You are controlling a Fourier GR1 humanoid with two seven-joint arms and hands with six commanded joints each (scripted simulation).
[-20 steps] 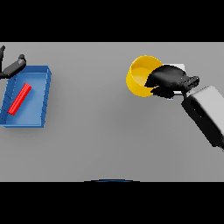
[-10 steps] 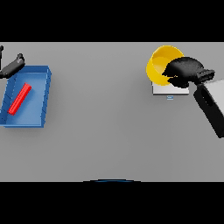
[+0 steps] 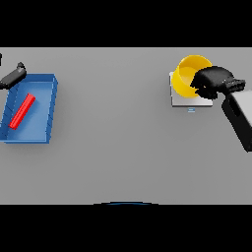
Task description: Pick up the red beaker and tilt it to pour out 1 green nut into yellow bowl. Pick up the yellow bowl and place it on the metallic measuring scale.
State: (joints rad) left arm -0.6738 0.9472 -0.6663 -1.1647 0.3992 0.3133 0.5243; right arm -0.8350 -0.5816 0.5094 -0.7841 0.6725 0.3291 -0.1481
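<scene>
The yellow bowl (image 3: pixel 187 74) is about upright, its opening facing up, over the metallic measuring scale (image 3: pixel 183 100) at the right of the table. My right hand (image 3: pixel 212 81) is shut on the bowl's right rim. The red beaker (image 3: pixel 22 111) lies on its side in the blue tray (image 3: pixel 48 113) at the left. My left hand (image 3: pixel 13 76) shows at the far left edge, just above the tray's back corner, holding nothing. I cannot see a green nut.
The blue tray takes up the left side of the grey table. The scale stands at the right, with a small blue mark on its front edge.
My right hand has carried the yellow bowl to the right and a little up, until it is over the scale. The left hand has drawn further toward the left edge.
</scene>
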